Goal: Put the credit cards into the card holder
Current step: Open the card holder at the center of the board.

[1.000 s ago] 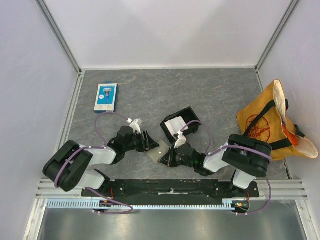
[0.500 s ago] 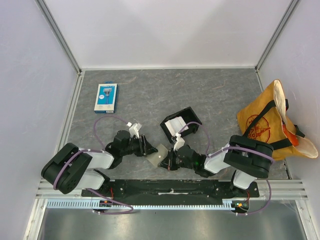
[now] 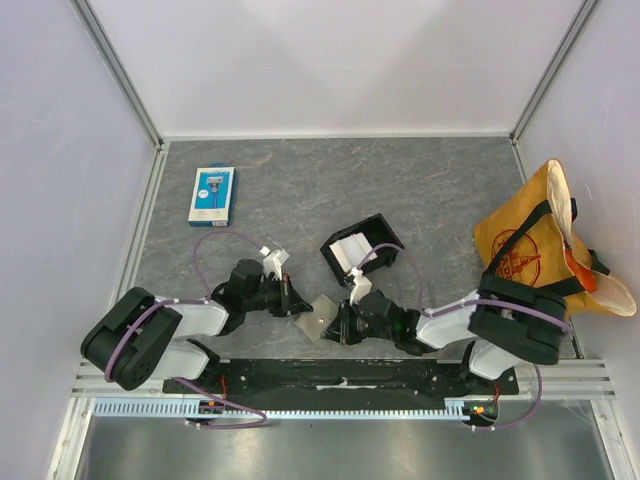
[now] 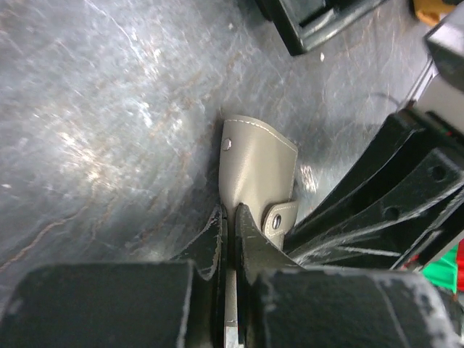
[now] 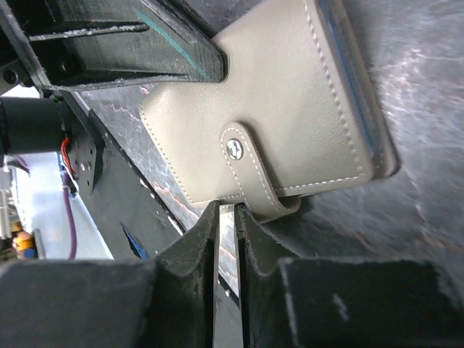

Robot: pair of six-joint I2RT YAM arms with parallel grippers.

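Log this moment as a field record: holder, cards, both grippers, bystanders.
card holder: folded closed, snap strap lying over its cover
left gripper: shut on the holder's edge
right gripper: jaws nearly together beside the strap; grip unclear
credit cards: white ones sit in the black tray
bystanders: blue-and-white pack, yellow bag

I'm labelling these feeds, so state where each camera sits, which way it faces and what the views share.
Top external: fixed above and behind the arms, facing down at the table; both arms and bases show.
Left wrist: on the left arm, facing along its nearly shut jaws at the card holder, which they pinch.
Right wrist: on the right arm, facing along its narrow-gapped jaws at the card holder's strap.
Shared: all three see the card holder.
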